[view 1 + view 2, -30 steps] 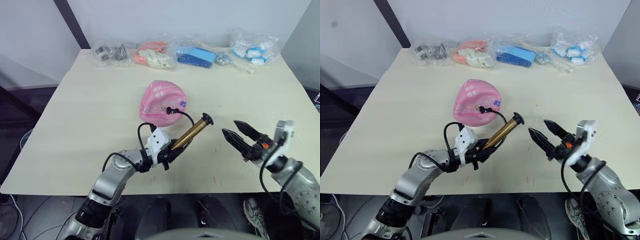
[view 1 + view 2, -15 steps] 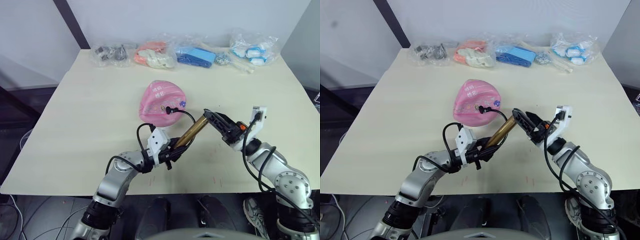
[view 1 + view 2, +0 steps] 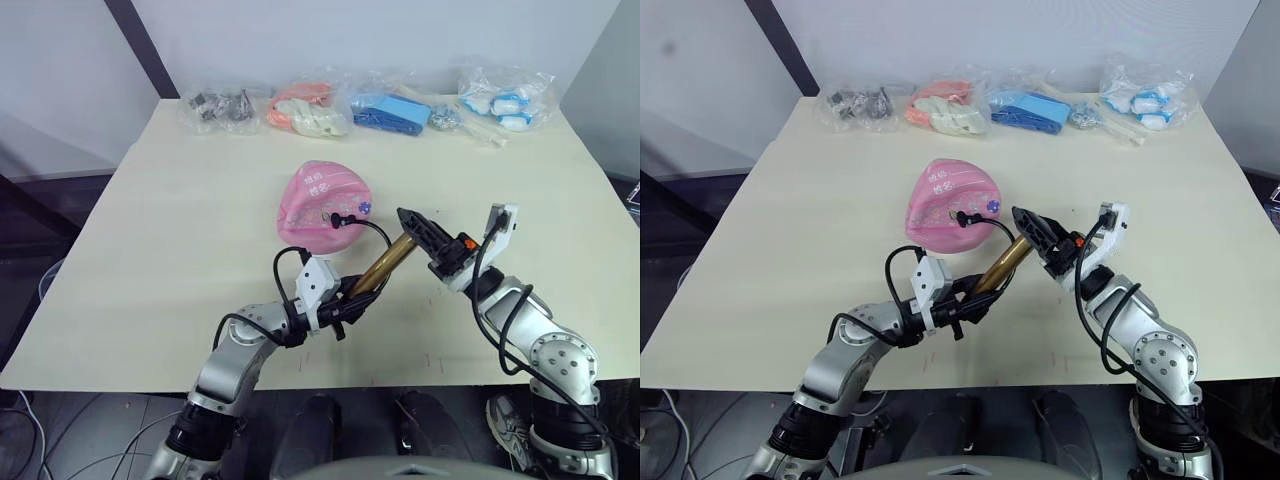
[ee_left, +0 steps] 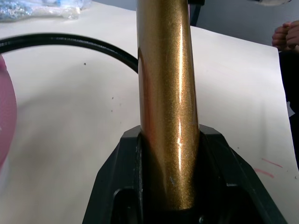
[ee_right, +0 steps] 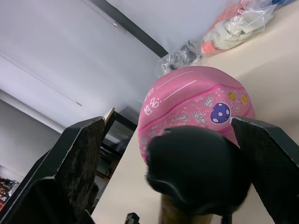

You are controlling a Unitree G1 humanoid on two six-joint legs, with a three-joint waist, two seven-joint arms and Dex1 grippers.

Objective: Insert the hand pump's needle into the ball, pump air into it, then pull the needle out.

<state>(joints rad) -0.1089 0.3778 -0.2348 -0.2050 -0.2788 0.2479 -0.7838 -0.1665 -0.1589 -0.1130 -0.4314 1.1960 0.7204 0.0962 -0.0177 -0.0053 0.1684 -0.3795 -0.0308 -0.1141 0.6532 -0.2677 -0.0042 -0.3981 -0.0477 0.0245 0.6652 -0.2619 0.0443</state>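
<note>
Left eye view, table: a pale cream tabletop (image 3: 180,230) carries everything; a few small red marks dot its near edge.
Room: a light wall behind the table, with a dark diagonal beam (image 3: 145,45) at the far left corner.
Far edge, left to right: a clear bag of dark metal parts (image 3: 220,105), a bag of orange-and-white items (image 3: 305,112), a bag of blue pieces (image 3: 392,112), and a bag of white-and-blue items (image 3: 505,100), all well apart from the work area.
Left gripper: the left gripper (image 3: 345,303) is clamped around the lower end of the hand pump (image 3: 385,268); the left wrist view shows the gold barrel (image 4: 166,93) gripped tight between both black fingers (image 4: 117,186).
Pump: it tilts up and to the right from the left gripper, its top end at the right gripper.
Ball: the pink ball (image 3: 322,203) sits saggy mid-table, just beyond the pump.
Hose: a thin black hose (image 3: 372,230) loops from the pump to the ball's near face; the needle itself is too small to make out.
Right gripper: the right gripper (image 3: 415,225) is at the pump's black handle (image 5: 191,168); in the right wrist view its fingers (image 5: 74,154) stand apart on either side of the handle, not closed on it.
Background: a person's hand (image 4: 286,35) shows at the table's edge in the left wrist view.
</note>
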